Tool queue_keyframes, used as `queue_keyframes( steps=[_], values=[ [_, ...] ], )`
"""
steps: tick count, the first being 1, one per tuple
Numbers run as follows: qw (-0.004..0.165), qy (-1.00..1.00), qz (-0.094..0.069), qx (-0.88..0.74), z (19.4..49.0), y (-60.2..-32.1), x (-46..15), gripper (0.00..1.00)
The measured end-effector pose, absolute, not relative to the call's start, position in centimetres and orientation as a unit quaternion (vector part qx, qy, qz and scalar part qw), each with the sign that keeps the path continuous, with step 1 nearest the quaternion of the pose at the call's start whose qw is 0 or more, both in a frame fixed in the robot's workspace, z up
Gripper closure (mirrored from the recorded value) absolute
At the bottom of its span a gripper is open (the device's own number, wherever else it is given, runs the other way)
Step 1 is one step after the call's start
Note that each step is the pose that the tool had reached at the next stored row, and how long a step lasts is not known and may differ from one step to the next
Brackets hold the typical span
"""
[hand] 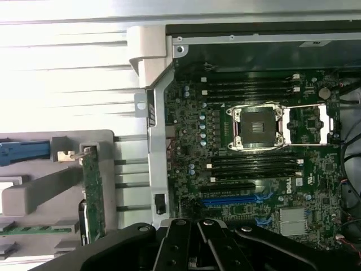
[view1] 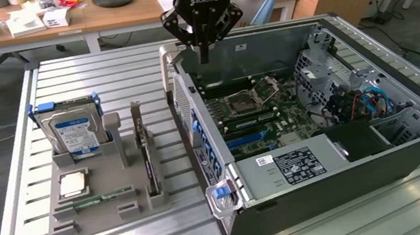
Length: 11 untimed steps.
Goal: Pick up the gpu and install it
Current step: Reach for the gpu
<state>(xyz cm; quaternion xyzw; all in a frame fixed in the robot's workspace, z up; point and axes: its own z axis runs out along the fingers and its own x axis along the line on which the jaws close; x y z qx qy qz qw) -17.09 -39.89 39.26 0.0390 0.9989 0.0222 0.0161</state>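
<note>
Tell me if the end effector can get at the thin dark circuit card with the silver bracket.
Probably yes: the card stands upright in its grey holder, nothing above it; the end effector, shut and empty, hangs nearby.

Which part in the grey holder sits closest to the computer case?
The gpu, the thin dark card standing on edge; the hard drive and memory stick sit farther off.

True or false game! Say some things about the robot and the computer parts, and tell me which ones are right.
1. The gpu stands in the gray tray. True.
2. The gripper holds the gpu. False: its fingers are shut and empty, above the computer case.
3. The hard drive lies inside the case. False: it stands in the tray.
4. The case is open, showing the motherboard. True.
</note>
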Motion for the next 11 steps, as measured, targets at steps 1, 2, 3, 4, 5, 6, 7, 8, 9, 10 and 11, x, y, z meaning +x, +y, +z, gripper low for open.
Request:
queue_keyframes(
  steps=[1,2,3,4,5,6,7,8,9,10,11],
  values=[
    [0.016,0.999,0.022,0.039,39.3,-39.9,-17.4,0.89],
    [0.017,0.999,0.022,0.039,39.2,-39.9,-17.8,0.89],
    [0.017,0.999,0.022,0.04,39.2,-39.9,-18.1,0.89],
    [0.017,0.999,0.022,0.04,39.2,-39.9,-18.5,0.89],
    [0.017,0.999,0.022,0.04,39.2,-39.9,-18.8,0.89],
    [0.017,0.999,0.022,0.041,39.2,-39.9,-19.2,0.89],
    [0.017,0.999,0.022,0.041,39.2,-39.9,-19.5,0.89],
    [0.017,0.999,0.022,0.041,39.2,-39.9,-19.8,0.89],
    [0.017,0.999,0.022,0.042,39.2,-39.9,-20.2,0.89],
    [0.018,0.999,0.022,0.042,39.2,-39.9,-20.5,0.89],
    [0.018,0.999,0.022,0.043,39.2,-39.9,-20.8,0.89]
  ],
)
